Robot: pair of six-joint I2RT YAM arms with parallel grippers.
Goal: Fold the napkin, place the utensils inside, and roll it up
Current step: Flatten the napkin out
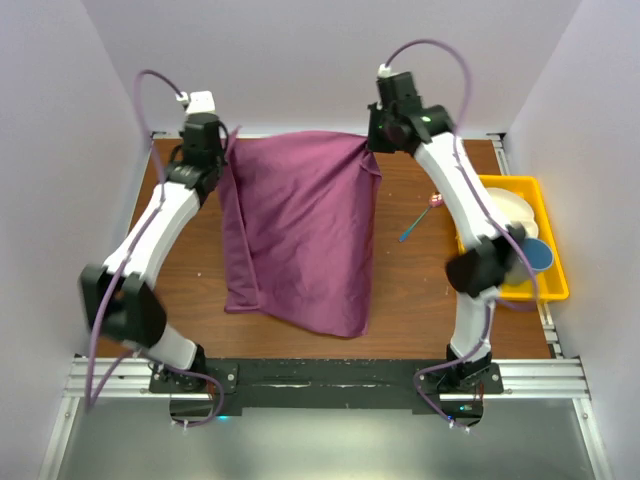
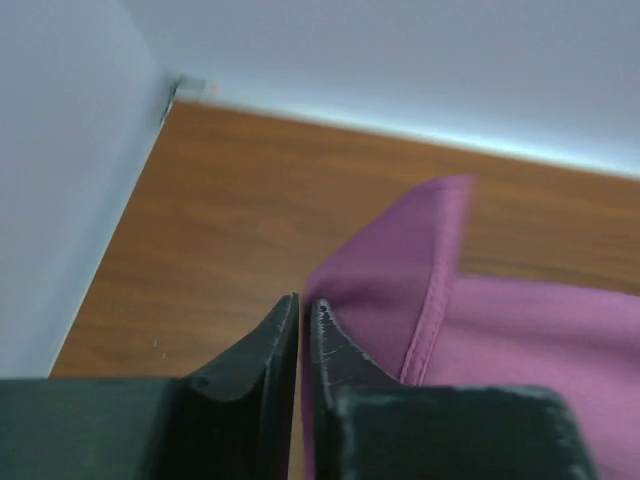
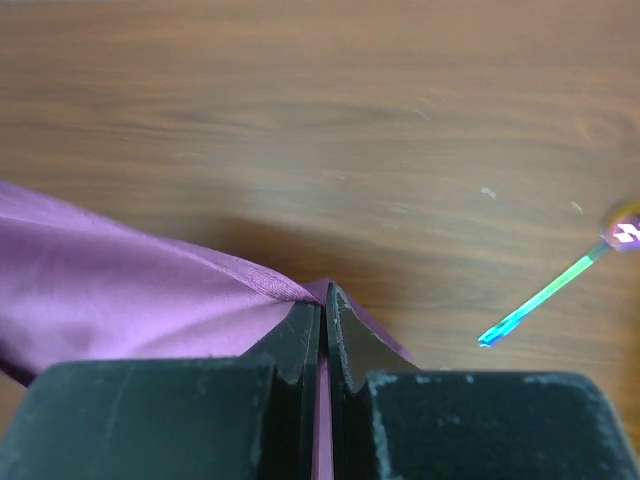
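At the near side, the napkin's lower hem lies spread out on the wooden bench between the two arm bases. To its right and apart from it lies one thin utensil, bluish-green along the handle with a pinkish tip. Farther right a yellow tray sits at the bench's edge. The right arm crosses over it and covers part of the white plate and the blue cup inside.

The bench under the cloth is hidden. The napkin is plain plum-purple, hanging in soft folds from its two far corners and slanting down toward the near side.

At the far edge, the right end effector is clamped on one corner, with a purple strip showing between its jaws. The left end effector is just beside the other, blurred corner. Its jaws stand a narrow slit apart, and I cannot tell whether cloth sits in that slit.
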